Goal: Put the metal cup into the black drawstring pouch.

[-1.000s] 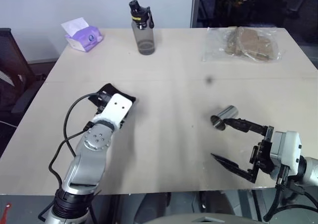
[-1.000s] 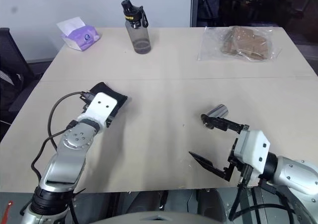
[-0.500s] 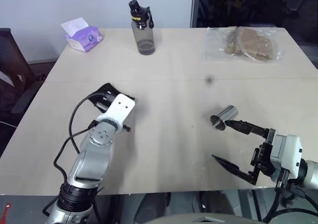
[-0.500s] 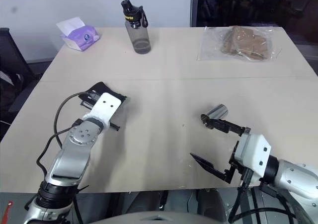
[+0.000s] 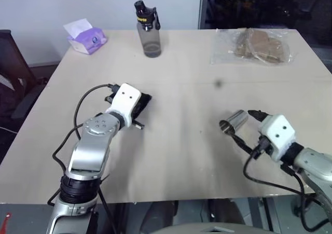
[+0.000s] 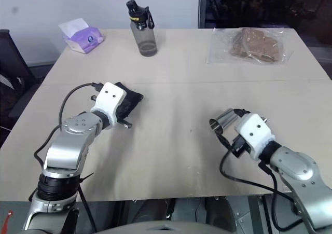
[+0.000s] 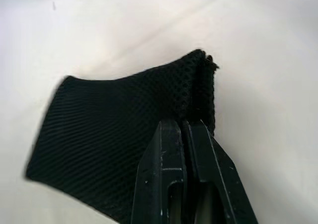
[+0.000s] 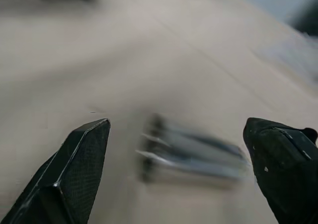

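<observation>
Lying on its side toward the right end of the table's [image 5: 171,156] near edge, the metal cup [image 5: 234,122] has its open mouth facing the table's left edge, and the right gripper [image 8: 176,172] straddles it with fingers spread wide, one on each side, not yet touching. The left gripper [image 7: 186,129] is pinched shut on an edge of the black drawstring pouch [image 7: 114,134], which sits left of the table's middle, its mesh bunched at the held corner. The risks look plain enough: a round cup on its side may roll or skid away if one finger meets it first, and smooth steel could slip from a shallow pinch. Holding the pouch by a single edge may leave its mouth collapsed, so the cup could catch on the fabric or cord instead of entering. Nothing can be seen inside the pouch or the cup. Along the far edge stand a grey water bottle [image 5: 149,30], a clear plastic bag [image 5: 257,46] holding brown contents, and a tissue pack [image 5: 85,37].
</observation>
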Robot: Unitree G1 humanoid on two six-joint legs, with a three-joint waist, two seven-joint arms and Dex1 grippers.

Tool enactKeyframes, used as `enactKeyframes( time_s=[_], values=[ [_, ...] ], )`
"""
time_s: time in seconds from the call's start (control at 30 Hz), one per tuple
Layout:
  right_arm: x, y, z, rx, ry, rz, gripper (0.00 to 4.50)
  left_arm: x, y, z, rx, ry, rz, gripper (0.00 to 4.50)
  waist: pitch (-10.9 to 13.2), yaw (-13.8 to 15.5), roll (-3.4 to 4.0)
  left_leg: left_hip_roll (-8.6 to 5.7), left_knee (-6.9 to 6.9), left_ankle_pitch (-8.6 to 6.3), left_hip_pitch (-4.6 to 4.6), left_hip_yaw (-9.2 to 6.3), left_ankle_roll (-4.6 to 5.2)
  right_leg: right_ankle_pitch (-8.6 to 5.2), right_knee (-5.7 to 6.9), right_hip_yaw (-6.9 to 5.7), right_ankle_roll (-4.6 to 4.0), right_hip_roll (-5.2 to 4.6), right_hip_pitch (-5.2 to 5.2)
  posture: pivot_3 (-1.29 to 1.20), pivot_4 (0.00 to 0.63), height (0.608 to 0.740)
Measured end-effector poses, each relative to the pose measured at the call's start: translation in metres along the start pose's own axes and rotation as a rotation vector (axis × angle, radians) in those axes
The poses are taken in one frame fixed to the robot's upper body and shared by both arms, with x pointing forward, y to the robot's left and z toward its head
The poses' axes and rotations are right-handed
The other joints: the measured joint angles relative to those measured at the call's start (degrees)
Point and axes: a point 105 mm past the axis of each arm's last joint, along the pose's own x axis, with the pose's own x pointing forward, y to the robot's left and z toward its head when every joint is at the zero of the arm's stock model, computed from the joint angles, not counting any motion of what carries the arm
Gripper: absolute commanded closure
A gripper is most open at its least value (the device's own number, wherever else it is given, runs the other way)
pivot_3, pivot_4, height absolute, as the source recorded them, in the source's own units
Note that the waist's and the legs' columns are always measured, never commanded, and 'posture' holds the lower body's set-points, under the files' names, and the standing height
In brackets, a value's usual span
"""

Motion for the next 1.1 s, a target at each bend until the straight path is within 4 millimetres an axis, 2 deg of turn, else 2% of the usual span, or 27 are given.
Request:
enactKeyframes(
  time_s=[0.17, 0.23, 0.3, 0.37, 0.4, 0.43, 0.53, 0.77, 0.83, 0.87, 0.93, 0.97, 1.03, 1.1],
  values=[
    [0.024, 0.01, -0.011, 0.009, 0.077, -0.045, 0.0, 0.003, -0.001, 0.0, 0.007, 0.007, 0.007, 4.48, 0.0, 0.02, 0.0, -0.01, -0.01, 0.01, -0.07, 0.0, -0.05, 0.0, -0.03, 0.0, 0.0, -0.03, -0.05, 0.0, 0.15, 0.74],
    [0.027, 0.008, -0.014, -0.005, 0.098, -0.074, 0.42, 0.004, 0.0, 0.001, 0.01, 0.006, 0.014, 4.5, 0.0, 0.09, 0.01, -0.05, -0.01, 0.01, -0.09, 0.0, -0.05, 0.0, -0.05, 0.0, 0.0, -0.04, -0.05, 0.0, 0.15, 0.74],
    [0.028, 0.004, -0.016, -0.028, 0.12, -0.107, 1.1, 0.004, 0.0, 0.001, 0.02, 0.003, 0.018, 4.5, 0.0, 0.14, 0.01, -0.07, -0.01, 0.01, -0.08, -0.02, -0.05, 0.0, -0.05, 0.0, 0.0, -0.04, -0.05, 0.0, 0.15, 0.74],
    [0.026, 0.0, -0.02, -0.05, 0.149, -0.131, 2.0, 0.005, -0.002, 0.001, 0.03, 0.004, 0.013, 4.5, 0.0, 0.09, 0.01, -0.07, -0.01, 0.01, -0.08, -0.02, -0.05, 0.0, -0.04, -0.01, 0.0, -0.04, -0.05, 0.0, 0.15, 0.74],
    [0.025, -0.003, -0.022, -0.067, 0.164, -0.138, 2.64, 0.005, -0.002, 0.002, 0.035, 0.004, 0.011, 4.5, 0.0, 0.07, 0.01, -0.08, -0.01, 0.01, -0.08, -0.01, -0.05, 0.0, -0.04, 0.0, 0.0, -0.03, -0.05, 0.0, 0.15, 0.74],
    [0.023, -0.006, -0.022, -0.09, 0.175, -0.146, 3.02, 0.005, -0.002, 0.001, 0.037, 0.004, 0.012, 4.5, 0.0, 0.06, 0.01, -0.08, -0.01, 0.01, -0.07, -0.01, -0.05, 0.0, -0.04, 0.0, 0.0, -0.03, -0.05, 0.0, 0.15, 0.74],
    [0.017, -0.015, -0.016, -0.153, 0.167, -0.188, 4.46, 0.006, 0.001, 0.004, 0.041, 0.001, 0.017, 4.5, 0.0, -0.05, 0.0, -0.07, -0.01, 0.01, -0.04, 0.01, -0.04, 0.0, -0.04, 0.0, 0.0, 0.0, -0.04, 0.0, 0.15, 0.74],
    [0.013, -0.018, -0.015, -0.197, 0.186, -0.174, 4.46, 0.011, 0.002, 0.011, 0.039, -0.003, 0.008, 4.5, 0.0, -0.03, 0.0, -0.07, 0.0, 0.01, -0.06, 0.02, -0.04, 0.0, -0.04, -0.01, 0.0, 0.01, -0.04, 0.0, 0.15, 0.74],
    [0.013, -0.017, -0.014, -0.14, 0.173, -0.176, 4.46, 0.012, 0.002, 0.016, 0.028, -0.006, -0.007, 4.5, 0.0, -0.01, 0.0, -0.07, 0.0, 0.01, -0.05, 0.01, -0.05, 0.0, -0.04, -0.01, 0.0, 0.01, -0.03, 0.0, 0.15, 0.74],
    [0.015, -0.015, -0.011, -0.051, 0.136, -0.176, 4.46, 0.013, -0.001, 0.019, 0.011, -0.005, -0.031, 4.5, 0.0, -0.03, 0.0, -0.06, 0.0, 0.01, -0.06, -0.03, -0.05, 0.0, -0.04, -0.03, 0.0, 0.02, -0.03, 0.0, 0.15, 0.74],
    [0.022, -0.004, 0.002, 0.126, 0.039, -0.135, 4.46, 0.015, -0.009, 0.025, -0.035, -0.004, -0.093, 4.5, 0.0, -0.23, 0.01, -0.04, 0.0, 0.01, -0.05, -0.04, -0.05, 0.0, -0.01, -0.03, 0.0, 0.03, -0.03, 0.0, 0.15, 0.74],
    [0.027, 0.003, 0.017, 0.217, -0.042, -0.094, 4.46, 0.016, -0.016, 0.029, -0.066, 0.0, -0.144, 4.5, 0.01, -0.58, 0.02, -0.04, 0.0, 0.01, -0.06, -0.04, -0.05, 0.0, -0.01, -0.02, 0.0, 0.03, -0.04, 0.0, 0.15, 0.74],
    [0.031, 0.011, 0.037, 0.279, -0.14, -0.035, 4.46, 0.017, -0.024, 0.031, -0.097, 0.007, -0.208, 4.5, 0.01, -1.14, 0.02, -0.05, 0.01, 0.01, -0.06, -0.05, -0.05, 0.0, -0.02, -0.01, 0.0, 0.01, -0.03, 0.0, 0.15, 0.74],
    [0.034, 0.014, 0.05, 0.346, -0.209, -0.005, 4.46, 0.017, -0.03, 0.033, -0.125, 0.02, -0.257, 4.5, 0.01, -1.43, 0.02, -0.06, 0.01, 0.01, -0.04, -0.07, -0.05, 0.01, 0.0, -0.01, 0.0, 0.02, -0.04, 0.0, 0.15, 0.74]
  ],
)
